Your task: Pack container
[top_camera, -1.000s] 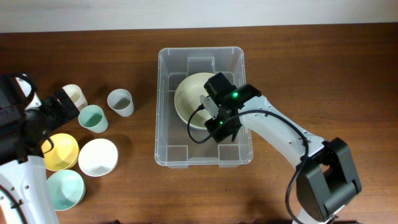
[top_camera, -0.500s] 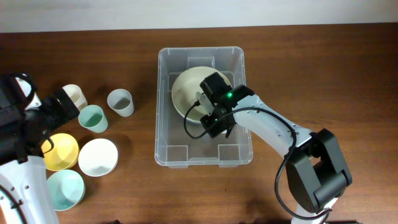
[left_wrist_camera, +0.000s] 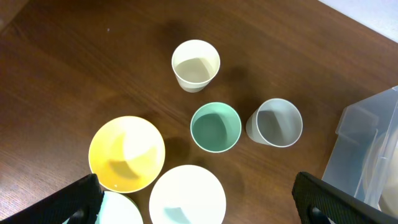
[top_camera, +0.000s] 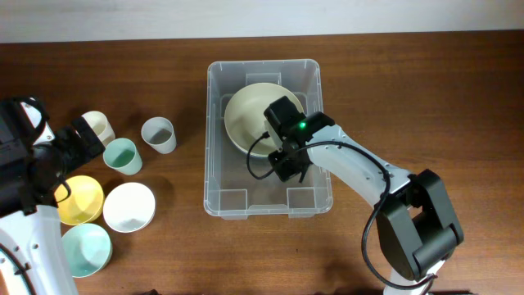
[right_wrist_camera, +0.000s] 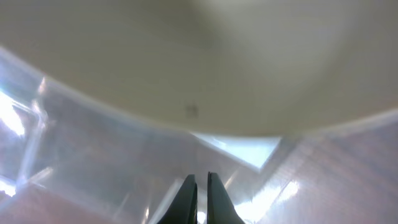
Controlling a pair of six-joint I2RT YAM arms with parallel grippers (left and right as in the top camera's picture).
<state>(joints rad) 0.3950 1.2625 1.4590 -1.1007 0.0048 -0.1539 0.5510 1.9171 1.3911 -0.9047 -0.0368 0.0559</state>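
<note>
The container (top_camera: 211, 156) stands in the middle of the wooden surface (top_camera: 426, 82), long side running away from the robot. A cream bowl (top_camera: 246, 115) already lies in its far half.

The right pincer (right_wrist_camera: 199, 191) is down inside the container, just beside the bowl's near edge. In the wrist view its two thin tips are drawn almost together with nothing between them, and whether they touch the bowl cannot be told. The left pincer (left_wrist_camera: 196, 183) hangs spread wide and empty over the crockery left of the container: a cream cup (left_wrist_camera: 196, 64), green cup (left_wrist_camera: 215, 127), grey cup (left_wrist_camera: 277, 122), yellow bowl (left_wrist_camera: 126, 154) and white bowl (left_wrist_camera: 186, 196).

The container looks like thin, clear moulded plastic. It is probably light, fairly stiff, smooth and slippery, and its walls may flex if squeezed. The moulded rim at a short end seems the surest hold, and a nudge would likely slide it.

A pale rectangular label (top_camera: 300, 199) shows on its base near the front. No writing or brand on it is legible.
</note>
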